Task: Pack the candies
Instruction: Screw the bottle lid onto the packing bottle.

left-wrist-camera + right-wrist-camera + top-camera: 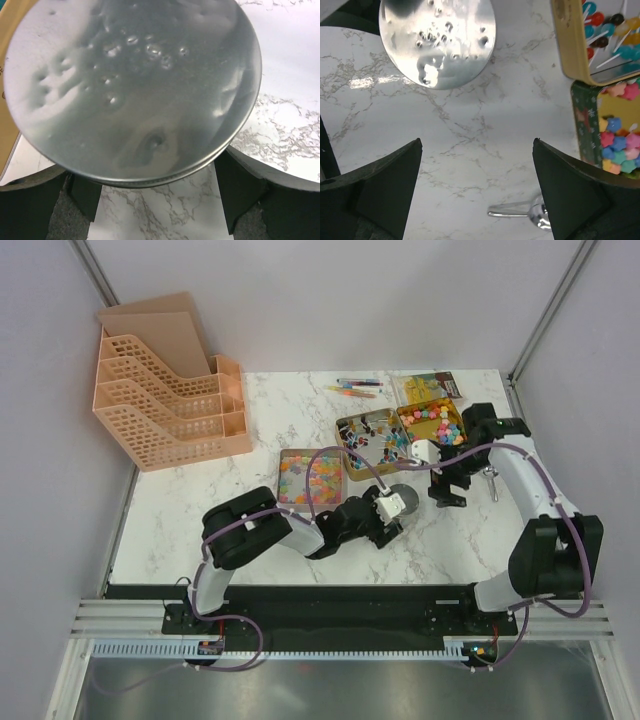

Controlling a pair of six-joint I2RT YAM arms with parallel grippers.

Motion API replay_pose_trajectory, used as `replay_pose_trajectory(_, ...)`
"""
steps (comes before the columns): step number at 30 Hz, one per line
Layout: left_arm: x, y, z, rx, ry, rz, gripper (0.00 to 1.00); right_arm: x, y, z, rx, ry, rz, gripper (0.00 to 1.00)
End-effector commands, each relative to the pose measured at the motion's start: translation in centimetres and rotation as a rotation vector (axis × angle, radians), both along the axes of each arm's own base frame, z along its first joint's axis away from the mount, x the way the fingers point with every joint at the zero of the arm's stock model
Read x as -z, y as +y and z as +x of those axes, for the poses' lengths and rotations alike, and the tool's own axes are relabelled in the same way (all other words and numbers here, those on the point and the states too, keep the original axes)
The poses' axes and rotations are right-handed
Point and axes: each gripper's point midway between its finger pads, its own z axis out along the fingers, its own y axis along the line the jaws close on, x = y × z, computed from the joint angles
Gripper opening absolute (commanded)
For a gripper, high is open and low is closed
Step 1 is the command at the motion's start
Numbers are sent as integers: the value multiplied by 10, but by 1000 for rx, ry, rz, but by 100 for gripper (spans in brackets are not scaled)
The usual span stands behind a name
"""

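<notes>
The candies lie in three open tins: bright lumps in a square tin (310,478), lollipops and dark wrapped sweets in a gold tin (372,437), and star-shaped sweets in a third tin (432,423). In the right wrist view I see the star sweets (619,142) and the lollipops (607,25). My left gripper (393,508) (157,180) holds a round silver lid (402,502) (130,85) (437,42); its rim covers my fingertips. My right gripper (447,492) (477,145) is open and empty above bare table, just right of the lid.
A metal spoon (491,482) (520,214) lies by my right gripper. A printed tin lid (432,386) and thin coloured pens (355,388) lie at the back. An orange file rack (165,390) stands at the back left.
</notes>
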Motion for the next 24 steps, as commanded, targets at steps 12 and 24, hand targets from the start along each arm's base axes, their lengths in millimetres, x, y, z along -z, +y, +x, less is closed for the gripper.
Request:
replay_pose_trajectory(12,16,-7,4,33,-2,-29,8,4,51,-50,-669,-60,115,98)
replay_pose_trajectory(24,28,2,-9,101,33,-4,2,-1,69,-14,-686,-80,156,98)
